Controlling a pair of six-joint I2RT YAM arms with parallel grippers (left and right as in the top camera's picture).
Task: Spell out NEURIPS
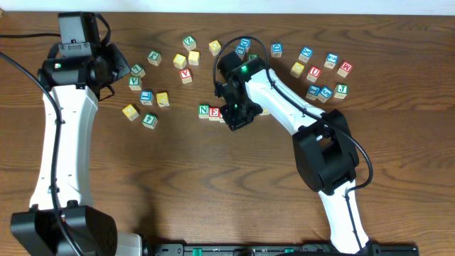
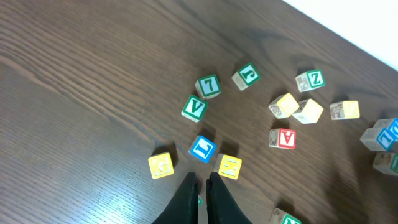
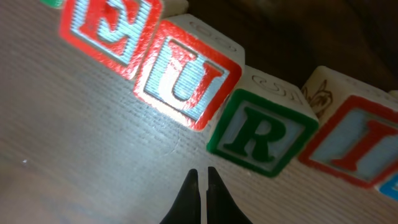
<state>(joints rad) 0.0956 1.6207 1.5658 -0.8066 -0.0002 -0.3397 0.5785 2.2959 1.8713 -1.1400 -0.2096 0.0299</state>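
My right fingers (image 3: 216,196) are pressed together with only a hairline between them and nothing in them. They hang low over the counter (image 3: 74,143), just in front of the word row. Past their tips the row runs left to right: the E block (image 3: 109,28), the U block (image 3: 186,78), the R block (image 3: 261,134) and the I block (image 3: 357,152), each touching or almost touching the next. A sliver of a blue block (image 3: 392,186) shows past the I at the frame edge, and I can't read its letter. From overhead, the N block (image 1: 204,110) heads the row just left of the E, and a yellow block at the far end shows just past the right arm.

My left fingers (image 2: 219,200) are likewise closed on nothing. They sit above the left-hand scatter, near the blue L block (image 2: 202,149) and the yellow Z block (image 2: 229,166).

I judge NEURI to be laid, but I can't tell whether that blue sliver is the P or whether the S is down too, so the step in hand is either the word's tail or straightening the row with my closed right fingers. The next move calls for lifting the right arm clear of the row. Then, if a letter is still wanted, I need to find it among the loose blocks (image 1: 313,72) to that arm's outer side. I can't make out which one from here.
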